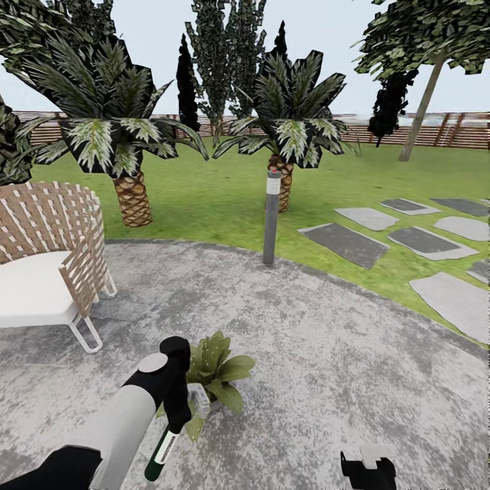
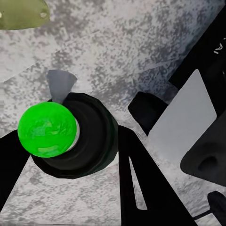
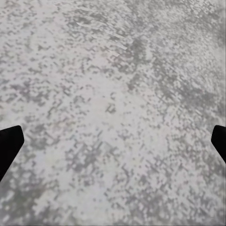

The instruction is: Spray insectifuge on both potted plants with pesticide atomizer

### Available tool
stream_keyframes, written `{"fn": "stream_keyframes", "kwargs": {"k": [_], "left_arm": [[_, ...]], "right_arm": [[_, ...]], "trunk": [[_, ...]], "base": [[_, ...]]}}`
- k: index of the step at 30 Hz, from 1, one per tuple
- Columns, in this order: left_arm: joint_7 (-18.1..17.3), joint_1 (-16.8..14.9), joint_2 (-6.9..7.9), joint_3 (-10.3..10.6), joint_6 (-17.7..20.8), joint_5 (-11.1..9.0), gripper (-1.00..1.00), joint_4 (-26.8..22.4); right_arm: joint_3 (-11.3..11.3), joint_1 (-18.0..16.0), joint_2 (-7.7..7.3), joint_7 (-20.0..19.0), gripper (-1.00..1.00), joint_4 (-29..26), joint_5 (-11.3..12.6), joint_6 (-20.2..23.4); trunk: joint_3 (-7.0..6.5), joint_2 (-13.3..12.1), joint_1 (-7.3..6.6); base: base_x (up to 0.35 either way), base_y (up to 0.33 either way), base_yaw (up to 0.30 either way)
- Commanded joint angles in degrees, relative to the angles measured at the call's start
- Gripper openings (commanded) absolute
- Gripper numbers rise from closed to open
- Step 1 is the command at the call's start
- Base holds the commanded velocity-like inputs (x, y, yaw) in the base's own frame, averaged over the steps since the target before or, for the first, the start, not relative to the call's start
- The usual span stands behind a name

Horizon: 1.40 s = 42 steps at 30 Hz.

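chair: woven, white seat, well left of the lamp post
palms: behind the lamp post
stepping stones: right of it

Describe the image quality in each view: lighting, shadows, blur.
Head view: flat, even daylight, no hard shadows on the paved area; distant palms look jagged and pixelated. Left wrist view: the pesticide atomizer sits close, its tip glowing saturated green, edges soft. Right wrist view: mottled paving looks grainy and smeared; dark finger tips sit at the borders.
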<state>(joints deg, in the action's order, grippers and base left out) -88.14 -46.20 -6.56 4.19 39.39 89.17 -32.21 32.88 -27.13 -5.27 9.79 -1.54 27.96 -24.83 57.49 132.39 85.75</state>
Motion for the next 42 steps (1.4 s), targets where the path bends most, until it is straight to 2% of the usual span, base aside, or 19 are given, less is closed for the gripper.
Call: {"fn": "stream_keyframes", "kwargs": {"k": [1,4,7,10,12,17,22,26,28,31,35,40,42], "left_arm": [[1.03,0.04,0.16,-0.88,0.60,0.34,-1.00,0.11],[4.69,0.32,-0.31,-4.61,0.77,0.22,-1.00,0.14],[5.98,0.39,-1.50,-6.06,4.56,0.24,-1.00,-0.32],[6.29,0.34,-2.95,-6.24,9.70,0.38,-1.00,-0.41],[6.37,0.33,-3.35,-6.22,10.73,0.43,-1.00,-0.23],[6.35,0.47,-3.30,-6.34,11.20,0.37,-1.00,0.27],[6.62,4.64,-3.21,-6.41,11.33,0.31,-1.00,0.01],[7.05,5.44,-3.34,-6.56,12.28,0.22,-1.00,-0.72],[7.07,5.22,-3.44,-6.45,14.49,0.00,-1.00,-3.22],[6.99,5.02,-3.44,-6.40,15.50,-0.21,-1.00,-7.58],[6.56,4.92,-3.44,-6.33,15.76,-0.39,-1.00,-9.02],[6.48,5.46,-3.43,-6.33,15.67,-2.28,-1.00,-8.44],[6.61,6.46,-2.58,-6.39,15.23,-2.78,-1.00,-8.26]], "right_arm": [[0.50,0.00,-0.01,0.23,1.00,-0.04,0.34,-0.05],[0.52,0.00,-0.01,0.23,1.00,-0.04,0.34,-0.05],[0.52,-0.01,-0.01,0.23,1.00,-0.04,0.34,-0.05],[0.52,0.01,-0.01,0.23,1.00,-0.04,0.34,-0.05],[0.50,0.02,-0.01,0.23,1.00,-0.04,0.34,-0.05],[0.52,0.03,-0.01,0.23,1.00,-0.04,0.34,-0.05],[0.52,0.05,-0.01,0.23,1.00,-0.04,0.34,-0.05],[0.52,0.05,-0.01,0.23,1.00,-0.04,0.34,-0.05],[0.52,0.06,-0.01,0.23,1.00,-0.04,0.34,-0.05],[0.52,0.05,-0.01,0.23,1.00,-0.04,0.34,-0.05],[0.52,0.06,0.01,0.23,1.00,-0.04,0.34,-0.05],[0.52,0.06,0.02,0.23,1.00,-0.04,0.34,-0.05],[0.52,0.06,0.01,0.22,1.00,-0.04,0.34,-0.05]], "trunk": [[0.02,0.02,-0.01],[-0.02,0.02,-0.01],[-0.03,0.02,-0.01],[-0.03,0.02,-0.01],[-0.03,0.02,-0.01],[-0.03,0.02,-0.01],[-0.03,0.02,-0.01],[-0.03,0.02,-0.01],[-0.03,0.02,-0.01],[-0.03,0.02,-0.01],[-0.03,0.02,-0.01],[-0.03,0.02,-0.01],[-0.03,0.02,-0.01]], "base": [[-0.002,-0.007,-0.181],[-0.001,-0.003,-0.093],[0.000,-0.001,-0.020],[0.000,0.000,-0.004],[0.000,0.000,-0.001],[0.000,0.000,0.000],[0.000,0.000,0.000],[0.000,0.000,0.000],[0.000,0.000,0.000],[0.000,0.000,0.000],[0.000,0.000,0.000],[0.000,0.000,0.000],[0.000,0.000,0.000]]}}
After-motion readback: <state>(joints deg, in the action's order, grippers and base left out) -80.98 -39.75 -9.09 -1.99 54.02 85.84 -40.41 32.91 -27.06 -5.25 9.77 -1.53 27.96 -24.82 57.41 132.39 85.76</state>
